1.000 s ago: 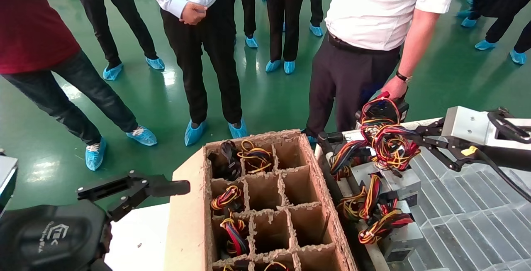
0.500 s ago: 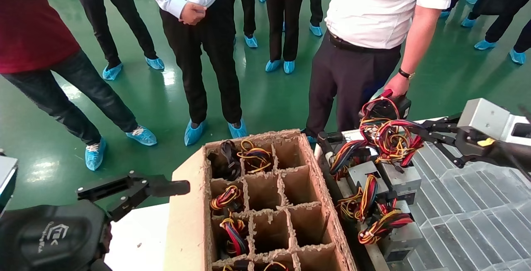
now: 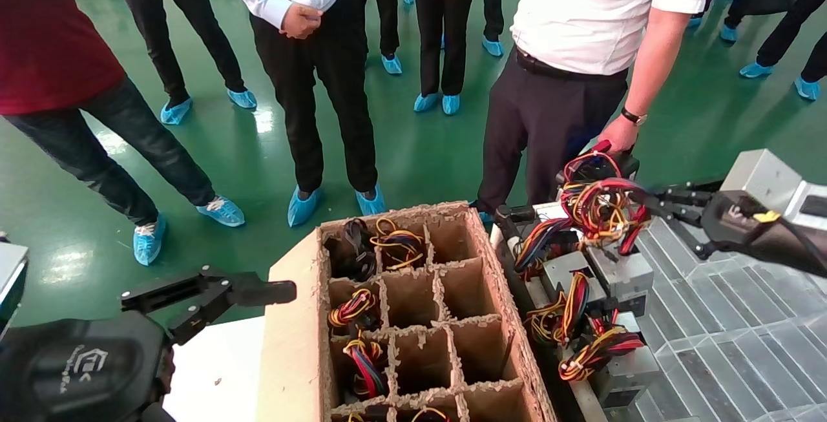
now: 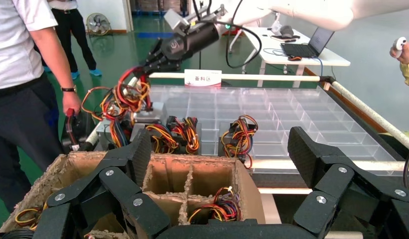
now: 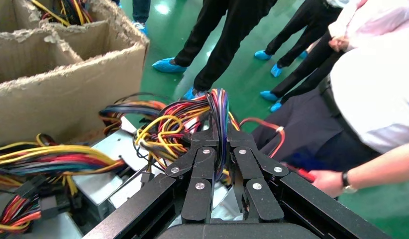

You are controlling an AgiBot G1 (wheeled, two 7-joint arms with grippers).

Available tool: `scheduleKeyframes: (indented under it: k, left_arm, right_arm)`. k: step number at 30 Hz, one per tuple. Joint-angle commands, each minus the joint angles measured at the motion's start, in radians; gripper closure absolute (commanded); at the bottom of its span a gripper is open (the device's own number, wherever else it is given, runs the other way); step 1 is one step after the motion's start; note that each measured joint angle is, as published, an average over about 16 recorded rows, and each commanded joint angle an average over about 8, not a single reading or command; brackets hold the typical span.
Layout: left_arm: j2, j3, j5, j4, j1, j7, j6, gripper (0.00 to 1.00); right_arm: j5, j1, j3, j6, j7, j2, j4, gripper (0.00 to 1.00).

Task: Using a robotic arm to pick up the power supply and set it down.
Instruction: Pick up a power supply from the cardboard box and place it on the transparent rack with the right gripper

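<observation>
The power supply (image 3: 625, 271) is a grey metal box at the near end of the clear tray, with a looped bundle of red, yellow and black wires (image 3: 599, 207) above it. My right gripper (image 3: 636, 205) reaches in from the right and is shut on that wire bundle (image 5: 182, 117). In the right wrist view the right gripper (image 5: 217, 137) pinches purple and red strands between its fingers. The left wrist view shows the same grip (image 4: 149, 67) from afar. My left gripper (image 3: 207, 293) stays parked low on the left, open, beside the cardboard box.
A cardboard box (image 3: 291, 344) with divider cells holds several wired units. More power supplies (image 3: 623, 373) lie along the clear compartment tray (image 3: 730, 344). A man in a white shirt (image 3: 581, 15) stands close behind the tray, his hand (image 3: 617, 134) on a black device. Several onlookers stand on the green floor.
My right gripper has lifted the wire bundle slightly up and away, its wrist tilting and rising. The grey box beneath rose a little. The left arm has not moved.
</observation>
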Motion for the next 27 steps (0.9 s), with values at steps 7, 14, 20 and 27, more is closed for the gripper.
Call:
scheduleKeyframes:
  k: [7,14,20,27]
  left_arm:
    - [0.0,0.0,0.0,0.0,0.0,0.0,0.0,0.0]
    - [0.0,0.0,0.0,0.0,0.0,0.0,0.0,0.0]
    - [0.0,0.0,0.0,0.0,0.0,0.0,0.0,0.0]
    - [0.0,0.0,0.0,0.0,0.0,0.0,0.0,0.0]
  right_arm:
    - [0.065,-0.045,0.037,-0.005,-0.043,-0.007,-0.079,1.0]
    - [0.104,-0.078,0.064,-0.006,-0.091,-0.006,-0.152,1.0]
    - [0.11,-0.082,0.069,-0.012,-0.128,-0.009,-0.209,1.0]
    - [0.093,-0.06,0.058,-0.027,-0.145,-0.011,-0.257,0.67]
